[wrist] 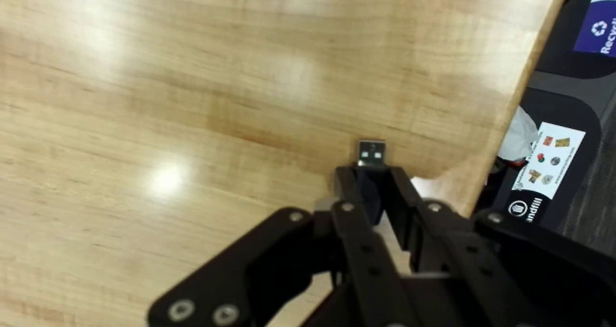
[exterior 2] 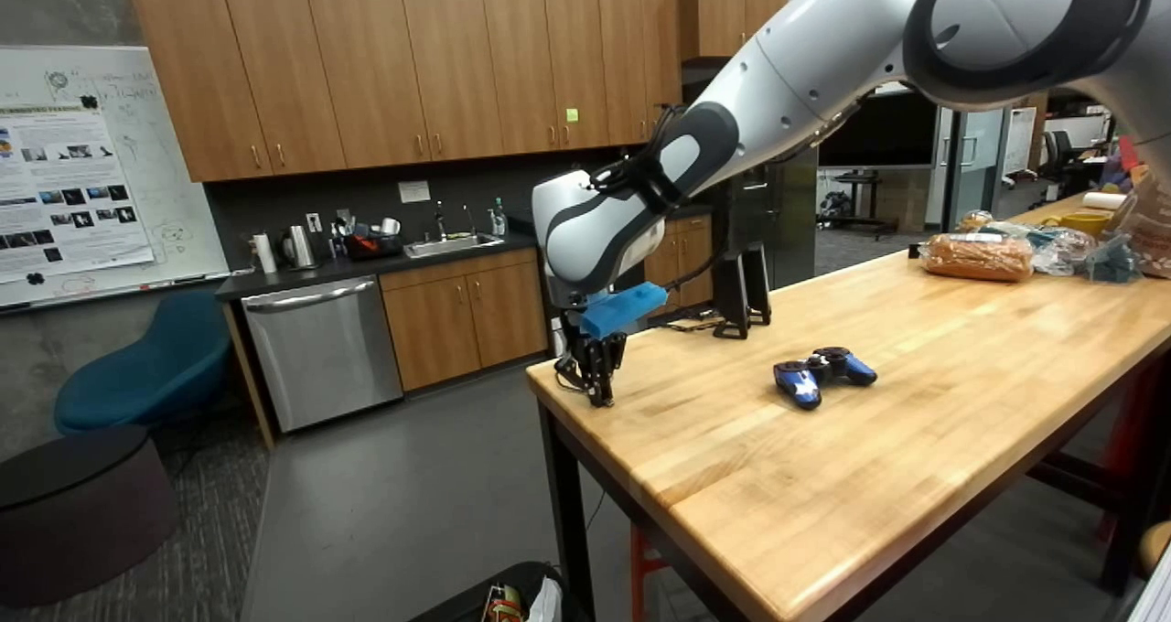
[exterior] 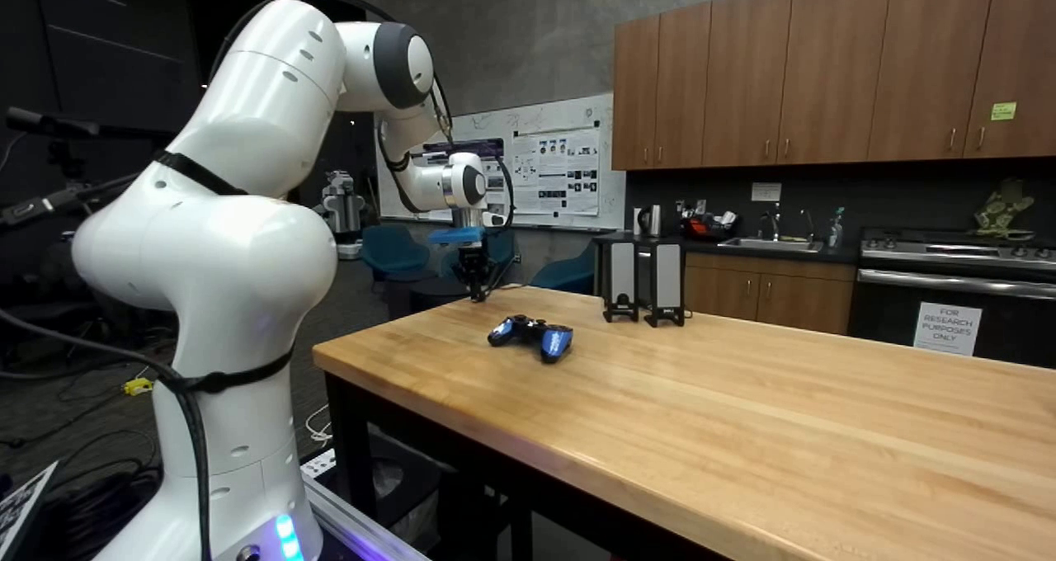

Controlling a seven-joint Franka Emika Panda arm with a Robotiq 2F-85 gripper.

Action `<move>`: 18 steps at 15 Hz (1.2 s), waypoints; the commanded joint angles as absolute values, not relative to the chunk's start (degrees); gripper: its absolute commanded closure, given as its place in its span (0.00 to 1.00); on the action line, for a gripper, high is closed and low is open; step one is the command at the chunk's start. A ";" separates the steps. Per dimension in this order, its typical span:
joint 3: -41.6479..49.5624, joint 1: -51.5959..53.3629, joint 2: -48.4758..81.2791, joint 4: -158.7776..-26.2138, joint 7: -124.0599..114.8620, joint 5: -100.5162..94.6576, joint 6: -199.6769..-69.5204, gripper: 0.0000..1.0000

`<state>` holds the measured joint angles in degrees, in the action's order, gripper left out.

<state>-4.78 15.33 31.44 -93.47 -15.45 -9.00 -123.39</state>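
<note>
We see a small USB plug (wrist: 371, 153) just right of the middle of the wrist view. Its dark body sits between the fingers (wrist: 345, 187), which hide its sides, and its back end is too dark for us to make out. We can't tell if it touches the desk (wrist: 168, 91). The end that shows is shiny silver with two little pale squares, and it points to the top of the frame. The tool (wrist: 371, 172) is narrow, pinching the plug from both sides. In both exterior views the plug is too tiny for us to find. At the right of the wrist view, the desk partly hides a landfill bin (wrist: 568, 109), and the frame cuts off a recycling bin (wrist: 562, 53). In an exterior view, a blue and black game controller (exterior: 529, 327) lies near the middle, with two speakers (exterior: 667, 280) to its right.
</note>
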 commanded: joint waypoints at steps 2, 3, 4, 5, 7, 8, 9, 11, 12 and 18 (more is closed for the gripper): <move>-5.03 13.62 21.68 -106.98 -12.39 -8.38 -126.18 0.95; -4.93 13.45 19.89 -109.70 -12.47 -8.66 -126.55 0.95; -4.85 13.18 18.14 -112.30 -12.72 -8.74 -126.81 0.95; -4.83 12.80 16.00 -115.50 -13.00 -8.65 -127.49 0.95; -4.86 12.10 11.82 -121.47 -13.39 -8.53 -128.94 0.95; -4.82 11.75 9.54 -124.55 -13.80 -8.60 -129.65 0.95; -4.81 11.37 7.27 -127.63 -14.10 -8.66 -130.56 0.95; -4.80 10.37 2.68 -133.60 -14.73 -8.27 -132.35 0.95; -4.89 9.96 0.52 -136.26 -14.97 -8.18 -133.02 0.95; -5.52 8.08 -12.32 -149.66 -14.26 -5.60 -136.79 0.95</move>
<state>-4.73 9.11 -3.94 -142.04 -14.55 -8.03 -134.83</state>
